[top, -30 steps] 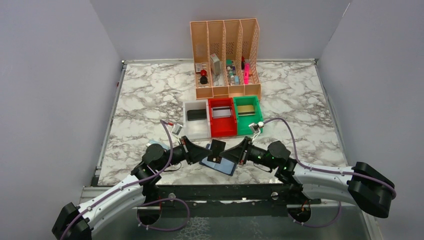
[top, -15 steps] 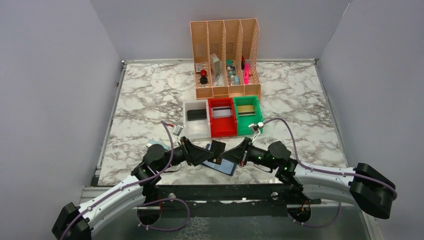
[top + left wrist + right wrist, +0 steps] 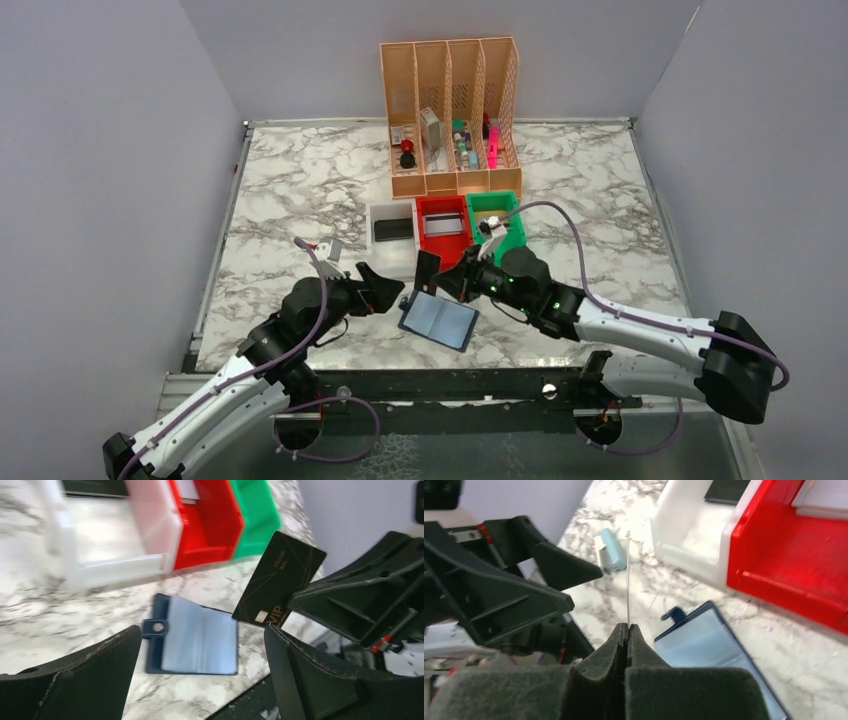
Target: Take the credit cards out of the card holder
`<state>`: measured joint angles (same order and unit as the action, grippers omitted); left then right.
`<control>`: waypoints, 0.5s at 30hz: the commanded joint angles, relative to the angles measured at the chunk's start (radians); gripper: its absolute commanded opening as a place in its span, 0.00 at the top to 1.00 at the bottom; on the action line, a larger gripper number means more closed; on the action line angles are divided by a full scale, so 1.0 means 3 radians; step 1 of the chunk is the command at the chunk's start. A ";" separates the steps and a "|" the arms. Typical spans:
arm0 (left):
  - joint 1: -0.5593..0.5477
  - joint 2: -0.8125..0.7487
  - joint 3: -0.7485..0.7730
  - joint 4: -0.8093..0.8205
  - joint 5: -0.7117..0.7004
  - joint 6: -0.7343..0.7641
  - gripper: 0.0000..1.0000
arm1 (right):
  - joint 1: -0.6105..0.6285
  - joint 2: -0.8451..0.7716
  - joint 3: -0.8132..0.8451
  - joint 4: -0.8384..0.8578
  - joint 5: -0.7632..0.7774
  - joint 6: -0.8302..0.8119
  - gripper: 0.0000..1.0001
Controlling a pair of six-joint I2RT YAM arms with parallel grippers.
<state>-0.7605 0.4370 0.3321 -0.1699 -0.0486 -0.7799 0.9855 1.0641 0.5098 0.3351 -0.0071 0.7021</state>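
left gripper [image 3: 385, 290]: jaws wide, empty | right gripper [image 3: 628, 628]: pinching black credit card [image 3: 280, 580], clear of the holder | card holder [image 3: 438, 320]: open flat, near side of red bin [image 3: 440, 243]

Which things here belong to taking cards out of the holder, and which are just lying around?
Job: black credit card, right gripper holding it, card holder, white bin, red bin, green bin.
Lying about: orange file rack.
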 commanded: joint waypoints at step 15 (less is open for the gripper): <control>0.0002 -0.0458 0.0128 -0.1149 -0.1497 -0.0483 0.01 | 0.0012 0.2062 0.2232 -0.1114 0.1191 -0.1677 0.99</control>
<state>-0.7605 0.3492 0.3500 -0.4618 -0.3996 -0.8654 0.9855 1.5909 1.0779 0.0559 0.2417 0.3248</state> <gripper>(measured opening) 0.987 0.019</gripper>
